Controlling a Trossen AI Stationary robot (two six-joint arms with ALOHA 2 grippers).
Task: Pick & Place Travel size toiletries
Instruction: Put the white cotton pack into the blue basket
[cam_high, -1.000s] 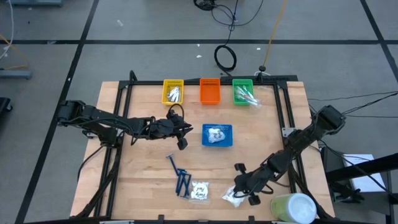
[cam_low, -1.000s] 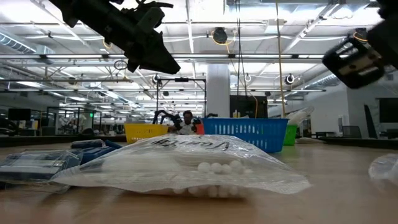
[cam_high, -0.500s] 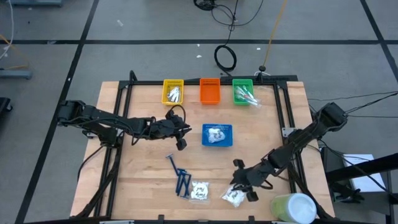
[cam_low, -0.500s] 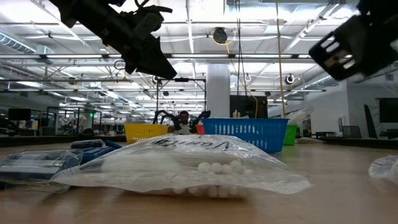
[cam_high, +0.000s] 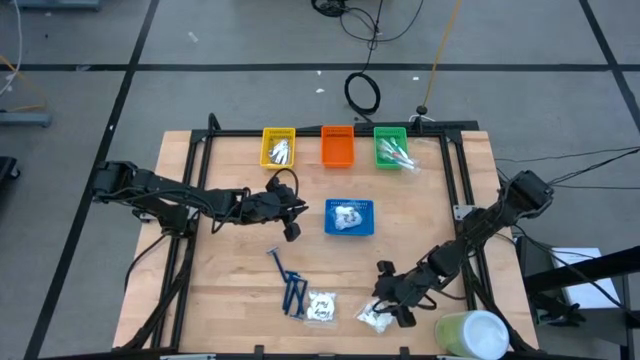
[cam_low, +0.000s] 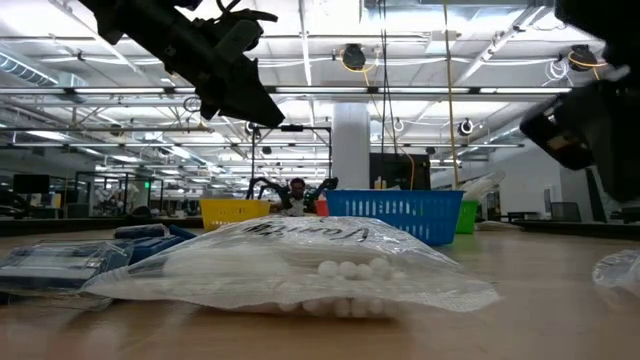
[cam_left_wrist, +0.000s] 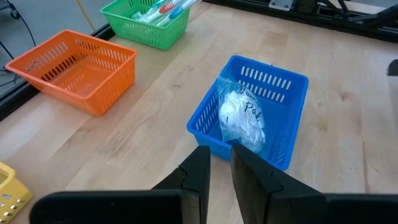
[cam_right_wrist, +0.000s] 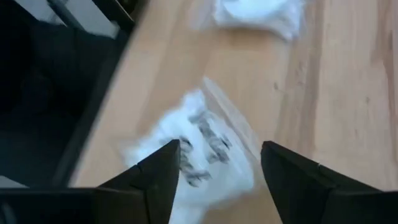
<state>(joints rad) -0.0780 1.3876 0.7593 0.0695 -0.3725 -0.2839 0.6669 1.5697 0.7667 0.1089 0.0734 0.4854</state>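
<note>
My right gripper (cam_high: 392, 300) (cam_right_wrist: 221, 149) stands open just over a white sachet with dark print (cam_high: 375, 317) (cam_right_wrist: 205, 134), which lies flat near the table's front edge. A second clear packet of white balls (cam_high: 320, 307) (cam_low: 290, 265) lies left of it. Beside that packet are dark blue razors (cam_high: 290, 290). My left gripper (cam_high: 290, 215) (cam_left_wrist: 221, 158) hovers left of the blue tray (cam_high: 349, 230). Only a slim gap shows between its fingers, and nothing is in it. The blue tray holds one white packet (cam_left_wrist: 242, 118).
Yellow (cam_high: 278, 147), orange (cam_high: 337, 146) and green (cam_high: 391, 147) trays line the far edge; the yellow and green ones hold items. A big pale green-and-white cylinder (cam_high: 470, 333) stands at the front right corner, close to my right arm. Black frame rails run along both sides.
My right gripper has opened from shut, has drawn slightly toward the table's far edge and has stayed over the white sachet, which lies in the same spot.
</note>
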